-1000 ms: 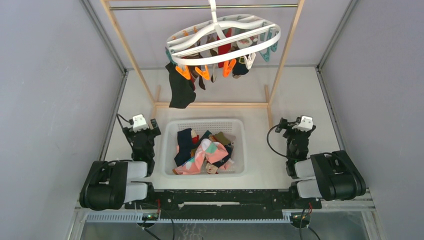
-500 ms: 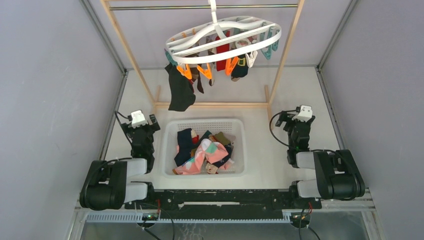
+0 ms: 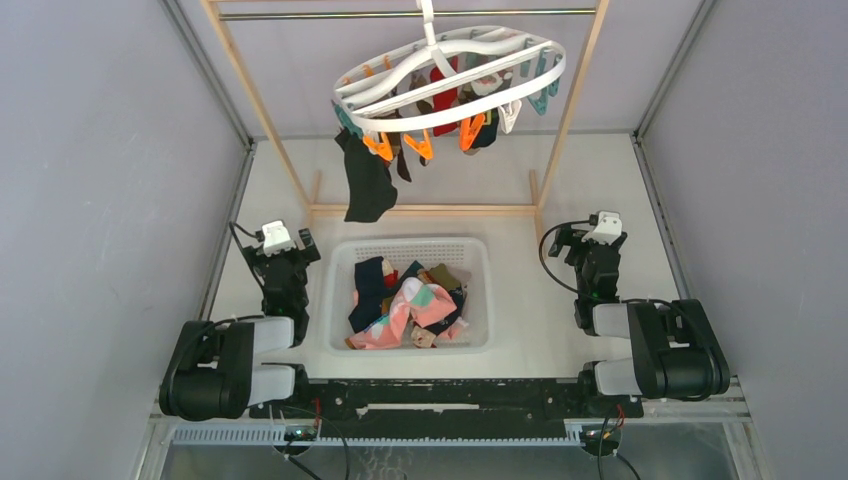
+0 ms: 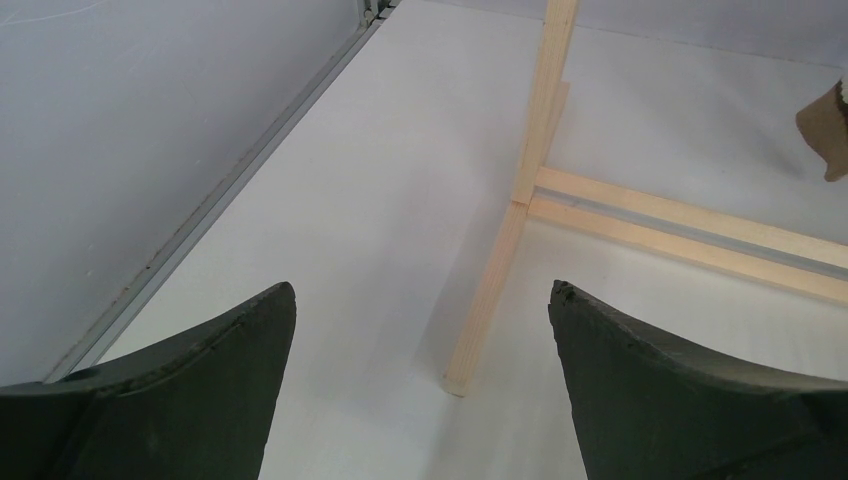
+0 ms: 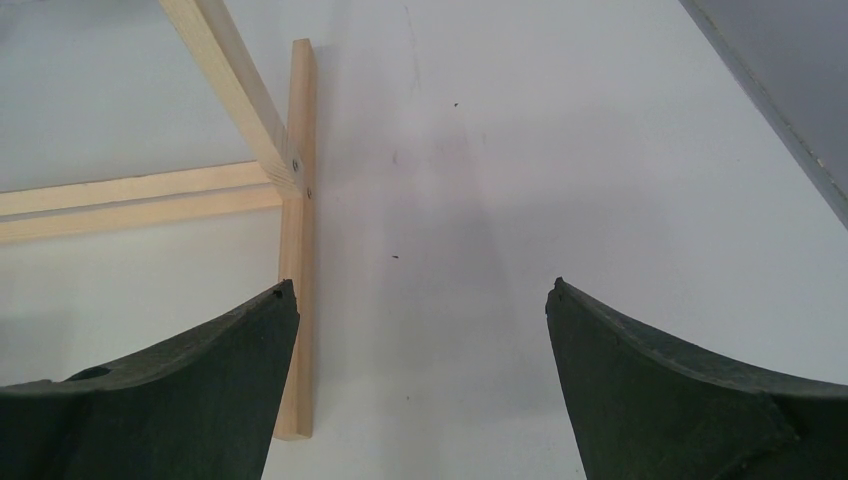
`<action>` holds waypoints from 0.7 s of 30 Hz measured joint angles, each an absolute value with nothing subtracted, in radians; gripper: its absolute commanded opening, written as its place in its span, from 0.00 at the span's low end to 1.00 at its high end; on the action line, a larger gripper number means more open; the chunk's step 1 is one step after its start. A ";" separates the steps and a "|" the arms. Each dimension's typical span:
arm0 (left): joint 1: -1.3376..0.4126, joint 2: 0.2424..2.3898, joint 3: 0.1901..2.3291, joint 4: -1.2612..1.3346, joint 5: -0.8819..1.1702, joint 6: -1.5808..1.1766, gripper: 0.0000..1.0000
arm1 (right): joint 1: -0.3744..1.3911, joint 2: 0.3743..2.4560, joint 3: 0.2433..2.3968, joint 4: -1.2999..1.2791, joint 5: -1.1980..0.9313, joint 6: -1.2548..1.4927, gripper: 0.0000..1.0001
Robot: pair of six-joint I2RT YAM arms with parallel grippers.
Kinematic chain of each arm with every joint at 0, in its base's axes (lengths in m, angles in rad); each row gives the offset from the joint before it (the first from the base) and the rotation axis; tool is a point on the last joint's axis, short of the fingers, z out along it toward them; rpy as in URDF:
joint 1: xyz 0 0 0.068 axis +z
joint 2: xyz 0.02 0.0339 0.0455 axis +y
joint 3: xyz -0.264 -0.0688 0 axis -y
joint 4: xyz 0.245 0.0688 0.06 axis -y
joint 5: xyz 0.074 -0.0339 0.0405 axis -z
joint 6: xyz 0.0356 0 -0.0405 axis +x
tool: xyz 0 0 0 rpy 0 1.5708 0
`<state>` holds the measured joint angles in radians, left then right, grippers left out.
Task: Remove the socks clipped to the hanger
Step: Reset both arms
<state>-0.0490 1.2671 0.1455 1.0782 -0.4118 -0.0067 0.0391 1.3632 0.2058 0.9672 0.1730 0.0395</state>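
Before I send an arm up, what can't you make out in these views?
- Top view: besides the black sock, the count of clipped socks; the hanger's bars cover them.
- Top view: hook cut off by the upper edge.
- Top view: basket's contents under the top socks.
- Left wrist: tan item cut by the right edge.
- Wrist views: hanger not in frame.

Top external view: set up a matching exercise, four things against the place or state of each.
1 hanger
2 black sock
3 white basket
4 right gripper

A open, holding nothing
B hangs from the metal rod
C holds a heap of loose socks
D clipped at the hanger's left end

Pairs: 1-B, 2-D, 3-C, 4-A
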 measured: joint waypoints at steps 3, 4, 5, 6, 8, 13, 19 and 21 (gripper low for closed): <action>-0.049 1.267 0.146 1.078 -0.412 -0.007 1.00 | 0.039 1.363 0.206 0.967 0.170 0.040 1.00; -0.049 1.267 0.146 1.078 -0.412 -0.007 1.00 | 0.039 1.363 0.206 0.967 0.170 0.040 1.00; -0.049 1.267 0.146 1.078 -0.412 -0.007 1.00 | 0.039 1.363 0.206 0.966 0.169 0.040 1.00; -0.049 1.267 0.146 1.078 -0.412 -0.007 1.00 | 0.039 1.363 0.206 0.966 0.168 0.040 1.00; -0.049 1.267 0.146 1.078 -0.412 -0.007 1.00 | 0.039 1.363 0.206 0.966 0.166 0.040 1.00; -0.049 1.267 0.146 1.078 -0.412 -0.007 1.00 | 0.039 1.363 0.207 0.958 0.161 0.040 1.00; -0.049 1.267 0.146 1.078 -0.412 -0.007 1.00 | 0.038 1.363 0.207 0.949 0.155 0.042 1.00; -0.049 1.267 0.146 1.078 -0.412 -0.007 1.00 | 0.038 1.363 0.207 0.947 0.155 0.043 1.00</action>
